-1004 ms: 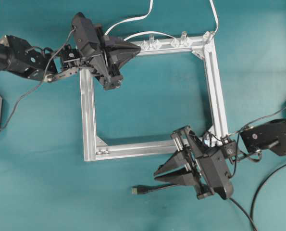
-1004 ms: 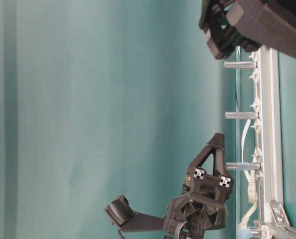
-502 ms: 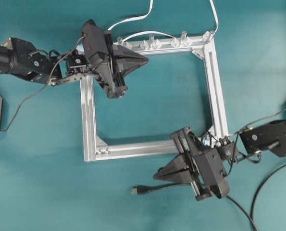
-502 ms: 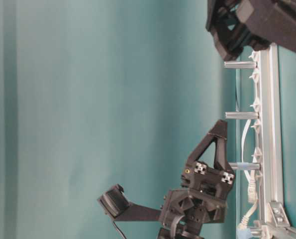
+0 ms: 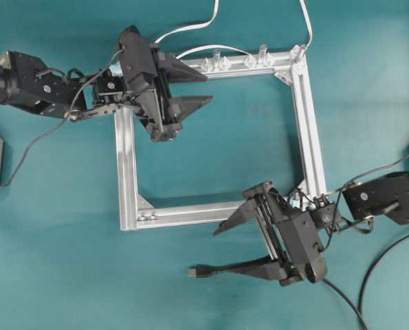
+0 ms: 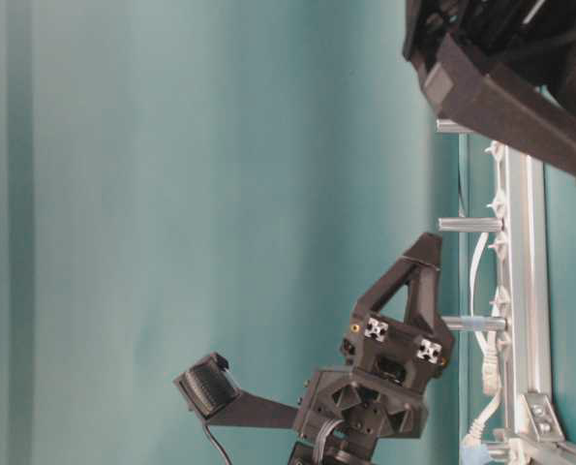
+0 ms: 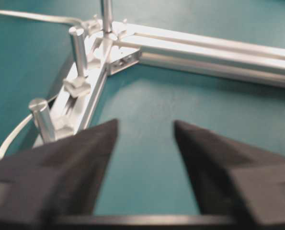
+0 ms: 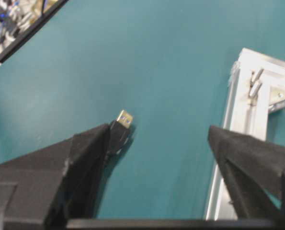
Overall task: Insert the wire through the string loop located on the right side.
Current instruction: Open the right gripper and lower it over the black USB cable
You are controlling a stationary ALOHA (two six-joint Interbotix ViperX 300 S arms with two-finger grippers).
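Below my right gripper [image 5: 220, 248], jaws spread, wire [image 8: 119, 128] plug plain in overhead and wrist views, left gripper [image 5: 207, 88] likewise released.

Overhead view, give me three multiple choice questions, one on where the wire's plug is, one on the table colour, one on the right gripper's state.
1. Where does the plug of the wire lie?
A. Inside the aluminium frame
B. On the table, outside the frame's lower rail
C. Clamped in the left gripper

2. What colour is the table?
A. Teal
B. White
C. Red

3. How is the right gripper set?
A. Shut on the plug
B. Shut, empty
C. Open

Answers: 1 B, the plug rests below the lower rail; 2 A, teal all around; 3 C, its fingers stand wide apart.
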